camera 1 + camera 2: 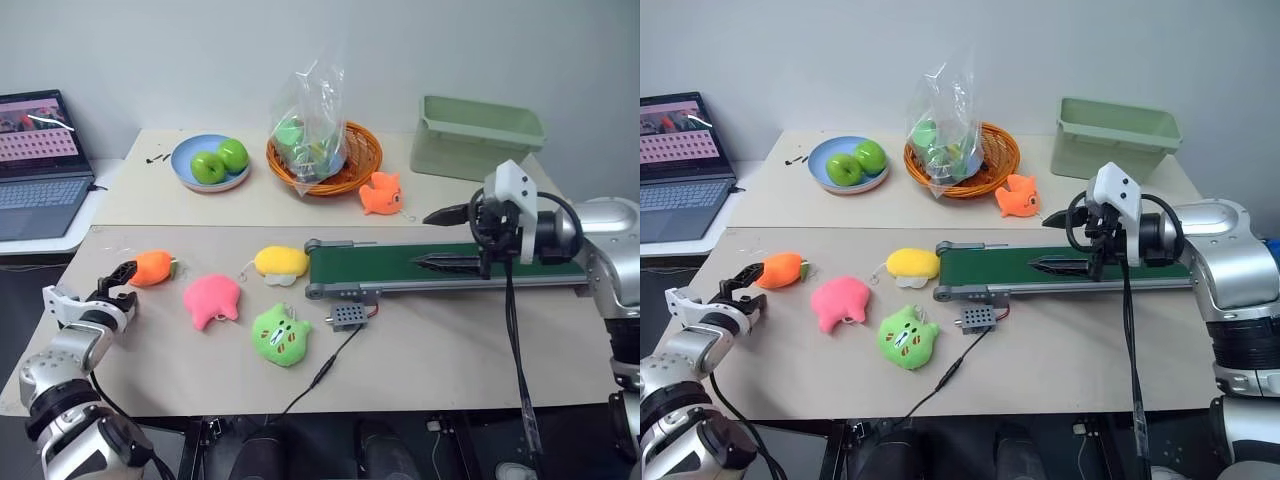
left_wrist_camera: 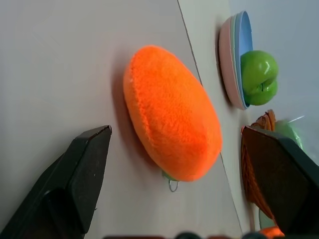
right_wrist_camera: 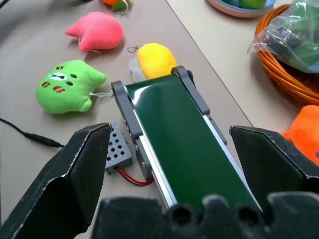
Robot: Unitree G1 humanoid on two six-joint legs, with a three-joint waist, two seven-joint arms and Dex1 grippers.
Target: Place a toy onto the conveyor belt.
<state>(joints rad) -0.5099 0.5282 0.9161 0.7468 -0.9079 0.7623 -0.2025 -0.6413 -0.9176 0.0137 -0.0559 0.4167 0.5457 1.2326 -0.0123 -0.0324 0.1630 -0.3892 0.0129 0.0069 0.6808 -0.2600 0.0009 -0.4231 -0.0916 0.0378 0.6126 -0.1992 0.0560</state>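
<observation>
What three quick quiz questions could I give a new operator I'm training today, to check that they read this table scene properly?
1. True or false: the carrot plush already lies on the conveyor belt.
2. Which gripper is nearest the carrot plush: A) left gripper, B) right gripper?
3. Fill in: the two green apples sit on a blue ____.

Key
1. False: it lies on the table, well apart from the belt.
2. A: its open fingers flank the plush without touching it.
3. Plate.
</observation>
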